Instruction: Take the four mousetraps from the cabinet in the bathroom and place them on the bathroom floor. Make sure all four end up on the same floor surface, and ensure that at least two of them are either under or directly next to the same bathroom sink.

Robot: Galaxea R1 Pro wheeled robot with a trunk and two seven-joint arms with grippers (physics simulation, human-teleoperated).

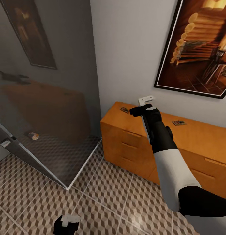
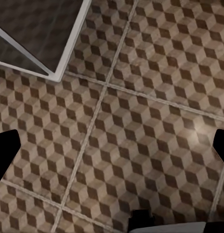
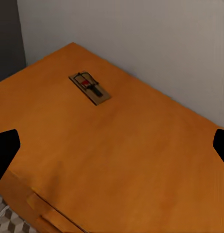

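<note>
mousetrap lay flat near the cabinet's far corner by the wall, apart from our right end effector, fingers spread wide and empty. we judged a centred, level descent safest.

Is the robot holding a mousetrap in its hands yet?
No, nothing is held. The right gripper hangs open above the cabinet, the mousetrap lying ahead of it. The left gripper is open over the floor.
</note>
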